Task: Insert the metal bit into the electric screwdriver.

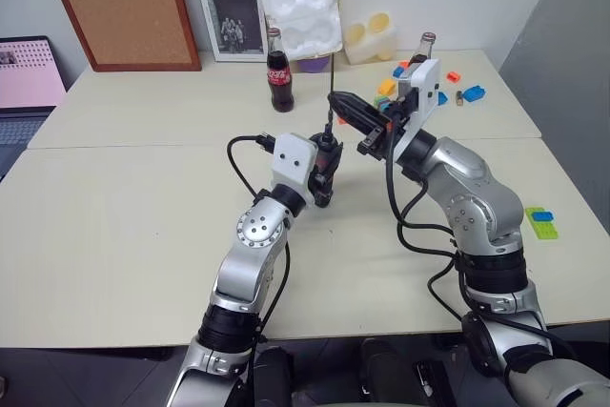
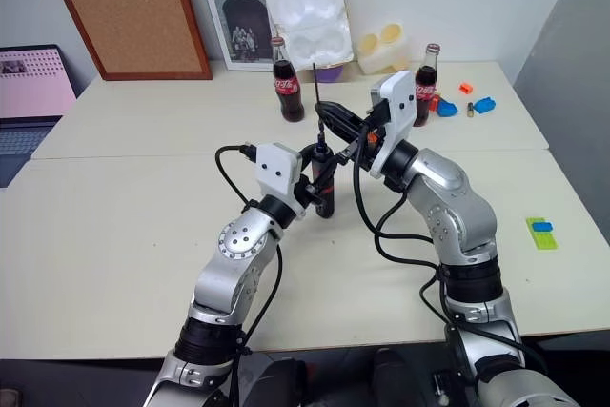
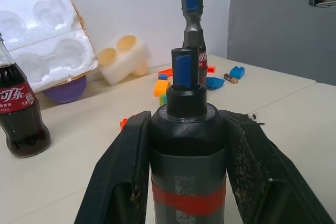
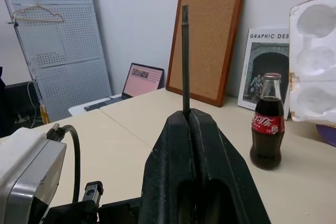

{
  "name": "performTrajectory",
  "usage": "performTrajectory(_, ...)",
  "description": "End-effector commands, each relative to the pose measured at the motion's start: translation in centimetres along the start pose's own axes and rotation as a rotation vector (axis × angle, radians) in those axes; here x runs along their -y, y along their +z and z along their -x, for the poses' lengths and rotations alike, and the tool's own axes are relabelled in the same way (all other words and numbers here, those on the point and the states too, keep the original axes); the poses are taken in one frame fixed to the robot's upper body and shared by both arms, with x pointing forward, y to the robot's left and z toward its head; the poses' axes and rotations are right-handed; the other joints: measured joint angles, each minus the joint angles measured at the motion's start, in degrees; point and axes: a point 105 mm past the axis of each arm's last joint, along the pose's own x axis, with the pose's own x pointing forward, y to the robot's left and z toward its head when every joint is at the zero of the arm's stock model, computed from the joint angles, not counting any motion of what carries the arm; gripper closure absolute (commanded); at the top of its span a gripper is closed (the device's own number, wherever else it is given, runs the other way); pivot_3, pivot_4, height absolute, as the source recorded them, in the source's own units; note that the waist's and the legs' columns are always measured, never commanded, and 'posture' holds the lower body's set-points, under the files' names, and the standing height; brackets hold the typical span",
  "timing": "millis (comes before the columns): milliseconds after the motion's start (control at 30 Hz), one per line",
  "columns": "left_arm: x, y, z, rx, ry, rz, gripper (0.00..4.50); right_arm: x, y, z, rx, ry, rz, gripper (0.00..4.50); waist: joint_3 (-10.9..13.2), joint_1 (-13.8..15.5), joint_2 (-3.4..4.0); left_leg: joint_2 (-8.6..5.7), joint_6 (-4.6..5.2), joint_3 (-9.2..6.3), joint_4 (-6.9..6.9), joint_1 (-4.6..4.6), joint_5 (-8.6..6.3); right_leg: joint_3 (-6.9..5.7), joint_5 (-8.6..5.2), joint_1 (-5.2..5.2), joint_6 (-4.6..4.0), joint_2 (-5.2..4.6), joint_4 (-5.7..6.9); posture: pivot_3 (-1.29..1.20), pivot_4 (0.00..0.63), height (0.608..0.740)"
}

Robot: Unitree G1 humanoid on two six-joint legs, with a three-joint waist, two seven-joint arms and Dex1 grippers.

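Right now you are in the insertion step itself. Your left gripper [image 1: 325,176], at the centre of the frame, is clamped on the electric screwdriver [image 3: 188,166], holding it upright with its narrow black tip pointing up. Your right gripper [image 4: 187,115], just to the upper right of it in the head views, is pinched tight on the metal bit [image 4: 185,59], which stands vertically through its closed fingers.

In the left wrist view the lower end of the bit sits right at the mouth of the screwdriver's tip, a little to the right of its centre; whether it has started into the socket or only rests at the rim I cannot tell. Both tools are held in the air above the table [image 1: 133,235], in front of a cola bottle [image 1: 278,71] in the upper centre.

My read is that the bit still needs lining up before the seating. You should then need a straight push down along the screwdriver's axis, keeping the bit vertical and the left gripper firm; any tilt would likely jam the bit against the rim.
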Motion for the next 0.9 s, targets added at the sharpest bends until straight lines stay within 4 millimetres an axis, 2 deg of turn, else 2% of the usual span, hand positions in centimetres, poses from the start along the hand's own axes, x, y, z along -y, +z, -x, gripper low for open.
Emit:
performTrajectory(33, -0.2, 0.2, 0.2, 0.003, 0.011, -0.016, 2.85, -0.3, 1.2, -0.5, 0.05, 0.01, 0.026, 4.5, 0.0, -0.02, 0.0, 0.0, 0.0, 0.0, -0.01, 0.0, 0.0, 0.0, 0.0, 0.0, 0.0, 0.0, 0.0, 0.0, 0.15, 0.74)
performTrajectory(400, -0.1, 0.2, 0.2, 0.001, 0.008, -0.015, 2.85, -0.5, 0.3, -0.5, 0.025, 0.018, 0.023, 4.5, 0.0, -0.03, 0.0, 0.0, 0.0, 0.0, -0.05, 0.0, 0.0, -0.01, 0.0, 0.0, 0.0, 0.0, -0.04, 0.0, 0.15, 0.74)
performTrajectory(633, -0.1, 0.1, 0.2, -0.002, 0.006, -0.015, 2.85, -1.2, 0.2, -0.5, 0.016, 0.055, 0.023, 4.5, 0.0, -0.03, 0.0, 0.0, 0.0, 0.0, -0.06, 0.0, 0.0, 0.0, -0.01, 0.0, -0.01, 0.0, -0.05, 0.0, 0.15, 0.74)
performTrajectory(900, -0.1, 0.1, 0.3, -0.001, 0.004, -0.017, 2.85, -1.1, 0.0, -0.4, 0.016, 0.042, 0.013, 4.5, 0.0, -0.04, 0.0, 0.0, 0.0, 0.0, -0.09, 0.0, 0.0, 0.0, -0.01, 0.0, -0.01, 0.0, -0.1, 0.0, 0.15, 0.74)
